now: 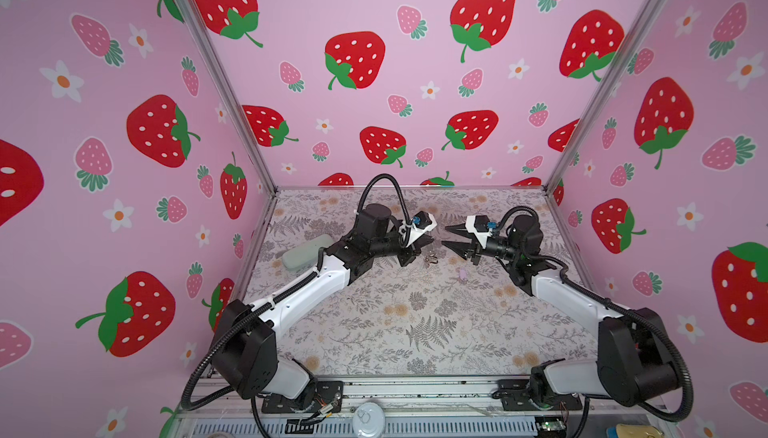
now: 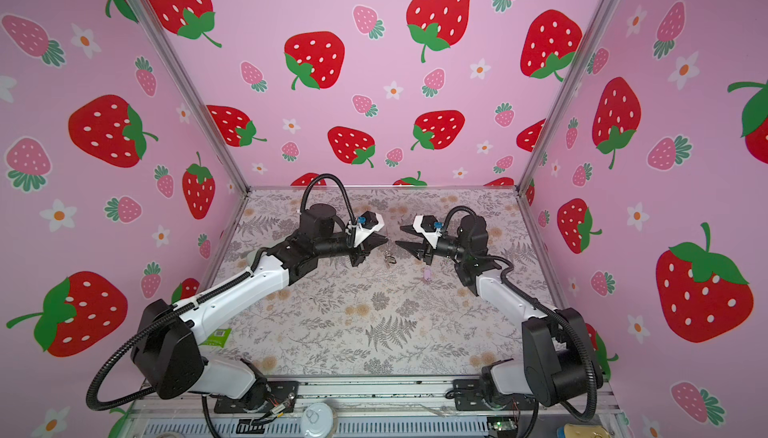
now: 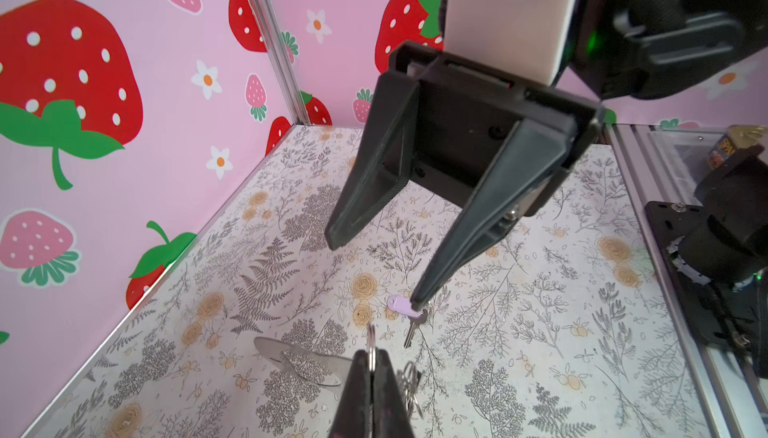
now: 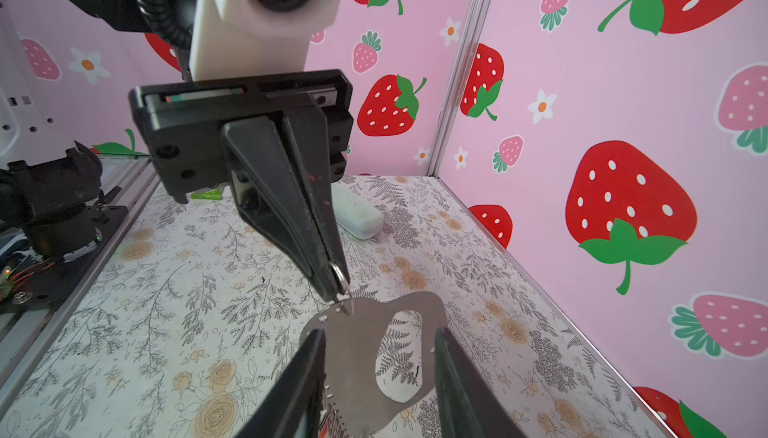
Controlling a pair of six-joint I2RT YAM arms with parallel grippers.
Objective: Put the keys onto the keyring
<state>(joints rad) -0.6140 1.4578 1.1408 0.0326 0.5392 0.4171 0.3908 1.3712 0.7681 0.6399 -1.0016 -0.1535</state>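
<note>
My left gripper is shut on the keyring's thin silvery ring, held edge-on between its fingertips above the table. The taupe strap loop spreads out below the ring. A small bunch of metal keys and rings hangs beside the left jaws. A lilac-tagged key lies on the table. My right gripper faces the left one, open with nothing between its fingers. In the right wrist view its fingers frame the strap.
A pale grey-green oblong case lies at the left rear of the floral table. A green packet sits by the left arm's base. Pink strawberry walls close three sides, and a metal rail runs along the front.
</note>
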